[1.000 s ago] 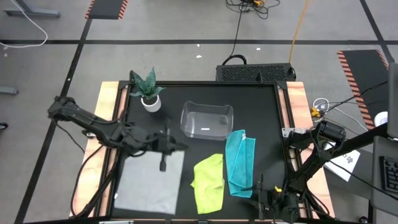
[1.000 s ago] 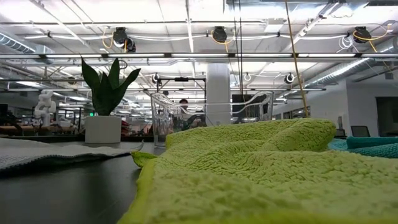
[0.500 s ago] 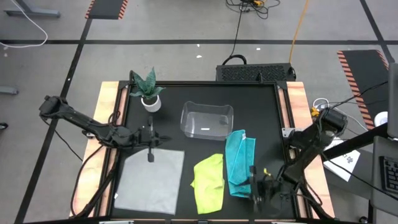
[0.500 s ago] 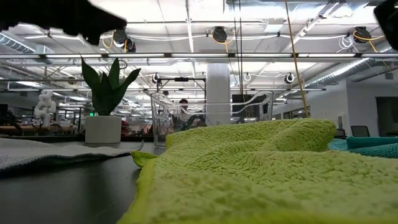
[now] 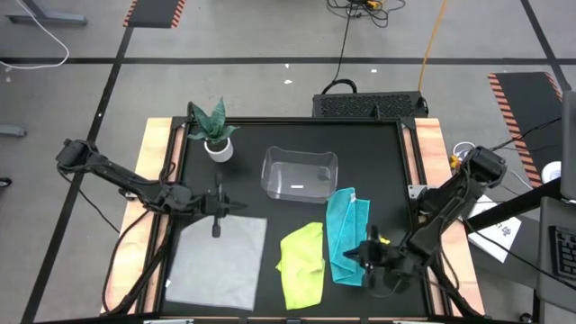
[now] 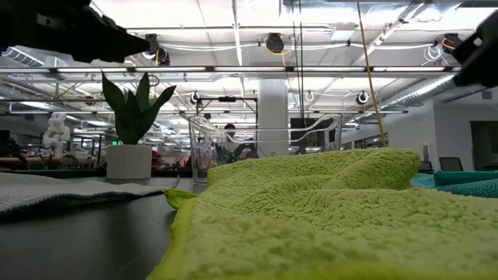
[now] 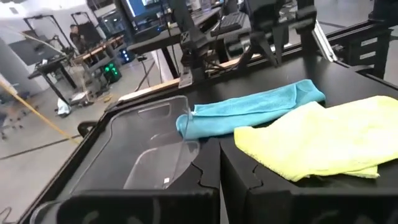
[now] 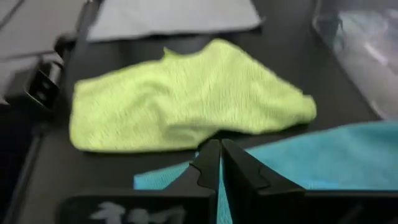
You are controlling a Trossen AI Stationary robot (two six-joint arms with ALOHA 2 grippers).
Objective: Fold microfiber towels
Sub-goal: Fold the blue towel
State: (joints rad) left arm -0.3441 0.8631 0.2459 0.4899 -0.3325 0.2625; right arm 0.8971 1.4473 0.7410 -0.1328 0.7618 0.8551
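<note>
Three microfiber towels lie on the black table. The light grey one (image 5: pixel 216 263) is spread flat at the near left. The yellow-green one (image 5: pixel 302 263) lies crumpled in the middle. The teal one (image 5: pixel 347 234) lies folded lengthwise to its right. My left gripper (image 5: pixel 216 227) hangs shut over the grey towel's far edge and holds nothing. My right gripper (image 5: pixel 367 259) is shut just above the teal towel's near right part (image 8: pixel 323 155). No cloth shows between its fingers (image 8: pixel 219 152).
A clear plastic bin (image 5: pixel 299 173) stands behind the yellow-green towel. A small potted plant (image 5: pixel 214 135) is at the far left corner. In the low view the yellow-green towel (image 6: pixel 311 218) fills the foreground. Bare black table lies between the grey and yellow-green towels.
My left gripper has sunk and drawn back toward the table's left edge, stopping over the grey towel's far edge. My right gripper has come up from the near right edge toward the teal towel, turned, and shut its fingers. No towel has moved.
</note>
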